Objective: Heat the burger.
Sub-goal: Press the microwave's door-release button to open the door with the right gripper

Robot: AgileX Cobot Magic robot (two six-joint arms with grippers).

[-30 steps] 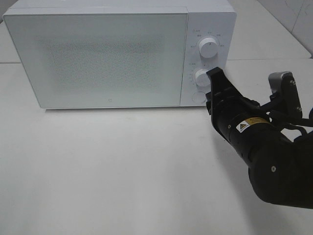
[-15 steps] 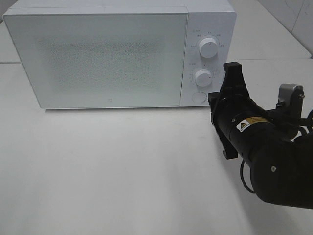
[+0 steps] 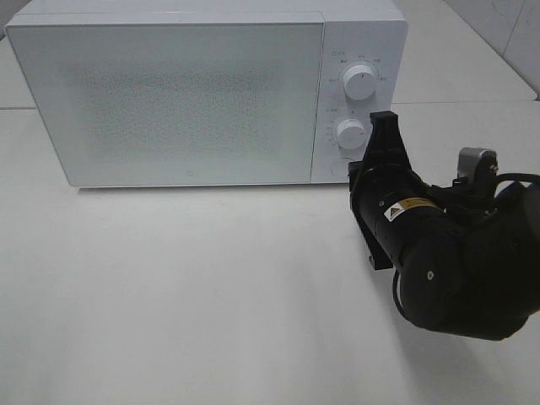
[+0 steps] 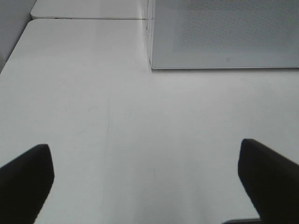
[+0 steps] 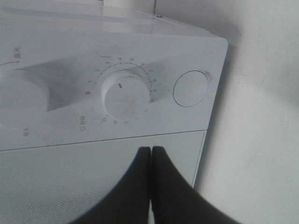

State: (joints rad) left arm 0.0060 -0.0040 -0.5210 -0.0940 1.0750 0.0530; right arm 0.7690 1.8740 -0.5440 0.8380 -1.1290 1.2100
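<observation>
The burger is out of view; the white microwave (image 3: 169, 101) stands with its door closed and nothing shows through it. My right gripper (image 3: 384, 120) is shut with nothing between its fingers, its tip just right of the lower dial (image 3: 349, 133). In the right wrist view the closed fingertips (image 5: 151, 150) point at the panel just short of that dial (image 5: 125, 94), apart from it. My left gripper (image 4: 145, 147) is open over bare table, the microwave's front corner (image 4: 152, 65) ahead of it.
The upper dial (image 3: 360, 82) and a round button (image 5: 190, 88) share the control panel with the lower dial. The microwave sits at the back of a white table (image 3: 211, 295). The right arm's black bulk (image 3: 456, 270) fills the right side.
The right gripper let go of the lower dial, shut, rolled, and drew back to the right, then eased slightly left again. The left gripper's state has not changed.
</observation>
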